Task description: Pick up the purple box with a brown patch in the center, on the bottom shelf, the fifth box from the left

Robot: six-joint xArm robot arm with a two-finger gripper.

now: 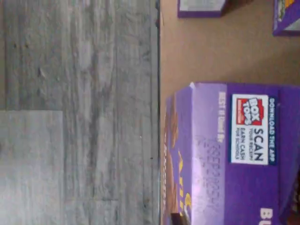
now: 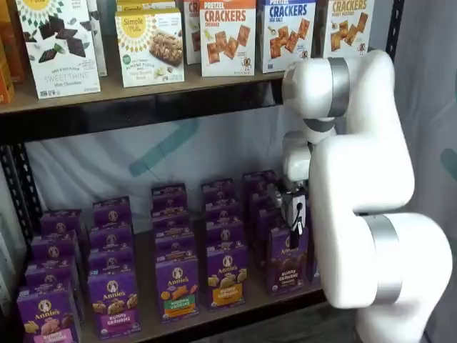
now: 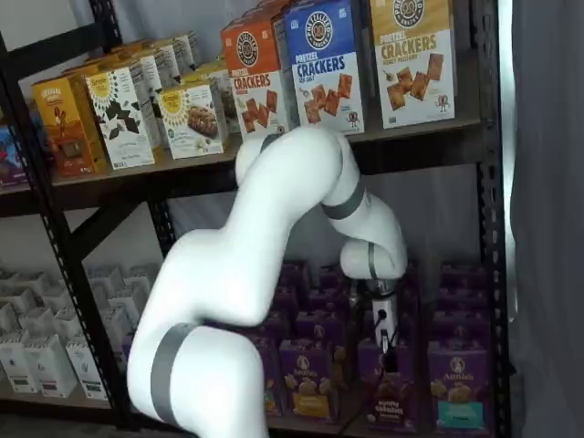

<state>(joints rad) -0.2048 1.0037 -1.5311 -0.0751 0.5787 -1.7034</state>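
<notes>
The gripper (image 2: 295,227) looks clamped on the purple box (image 2: 288,265), though its fingers are hard to make out. That box stands at the front of the bottom shelf (image 2: 235,313); lifted crookedly, it could slip or knock its orange-fronted neighbour (image 2: 228,276).

The purple box (image 1: 234,154) is printed cardboard with a slight sheen (its top flap carries a white paper-like label); the bottom shelf (image 1: 215,51) is a matt brown board, smooth, with a black metal rail; the floor (image 1: 79,112) looks like grey wood-grain planks; the arm (image 2: 364,179) is glossy white plastic with grey bands.
</notes>
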